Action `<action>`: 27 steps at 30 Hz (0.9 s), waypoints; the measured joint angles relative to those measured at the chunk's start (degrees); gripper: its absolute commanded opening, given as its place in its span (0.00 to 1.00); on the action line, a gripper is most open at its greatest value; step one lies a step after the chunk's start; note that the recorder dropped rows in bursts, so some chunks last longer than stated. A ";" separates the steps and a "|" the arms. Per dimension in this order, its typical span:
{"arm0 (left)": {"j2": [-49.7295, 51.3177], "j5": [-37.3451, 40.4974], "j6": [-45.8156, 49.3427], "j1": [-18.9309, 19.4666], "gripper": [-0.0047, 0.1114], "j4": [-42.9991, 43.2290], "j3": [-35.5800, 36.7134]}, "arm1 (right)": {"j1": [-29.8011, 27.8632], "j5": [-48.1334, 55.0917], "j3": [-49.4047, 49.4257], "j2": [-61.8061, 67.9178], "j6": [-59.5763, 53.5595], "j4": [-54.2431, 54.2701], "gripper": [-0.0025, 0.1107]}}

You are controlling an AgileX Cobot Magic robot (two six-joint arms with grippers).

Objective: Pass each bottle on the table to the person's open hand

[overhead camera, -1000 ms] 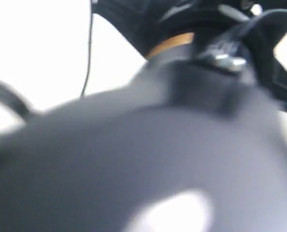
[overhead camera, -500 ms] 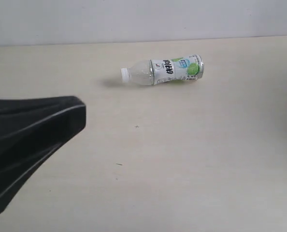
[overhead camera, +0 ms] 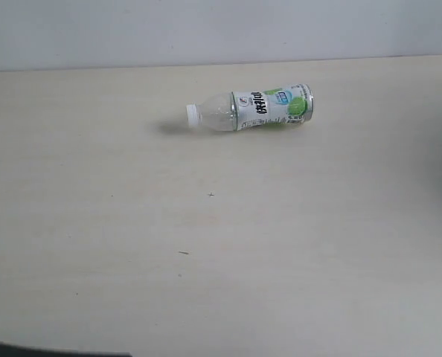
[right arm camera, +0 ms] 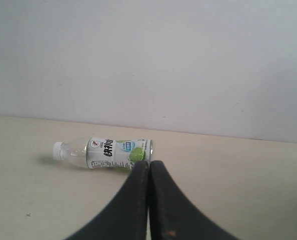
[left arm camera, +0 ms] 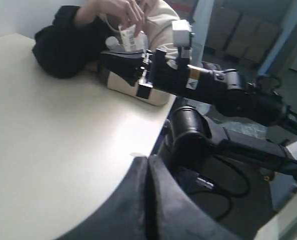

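Note:
A single clear bottle (overhead camera: 251,108) with a green-white label and a white cap lies on its side far back on the pale table (overhead camera: 280,245). In the right wrist view that bottle (right arm camera: 103,152) lies just beyond my right gripper (right arm camera: 149,163), whose jaws are pressed together and hold nothing. My left gripper (left arm camera: 148,159) is shut and empty near the table's edge (left arm camera: 156,127). Past my right arm (left arm camera: 203,82), the person's hand (left arm camera: 123,10), with a black sleeve, is curled round something small and white-labelled.
A plain pale wall (overhead camera: 206,30) runs behind the table. A thin dark sliver (overhead camera: 50,351) shows at the exterior view's bottom left. Beyond the table's edge are arm bases, cables (left arm camera: 228,185) and the floor.
A dark arm that filled the exterior view a second ago has drawn back to the lower left and out of it, leaving only a sliver. The bottle has not moved.

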 measured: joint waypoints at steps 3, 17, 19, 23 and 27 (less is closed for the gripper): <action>-0.12 2.51 0.00 0.00 0.04 0.00 0.09 | 0.00 0.00 0.00 0.00 0.00 0.00 0.02; -0.46 3.18 -0.19 0.00 0.04 0.12 0.09 | 0.00 0.00 0.00 0.00 0.00 -0.10 0.02; -0.46 3.29 -0.60 0.00 0.04 0.26 0.09 | 0.00 0.00 0.00 0.00 0.00 -0.10 0.02; -0.34 2.92 -6.01 0.00 0.04 6.03 0.09 | 0.00 0.00 0.00 0.00 0.00 -0.10 0.02; -0.25 3.01 -15.06 3.55 0.04 15.10 0.37 | 0.00 0.00 0.00 0.00 0.00 -0.10 0.02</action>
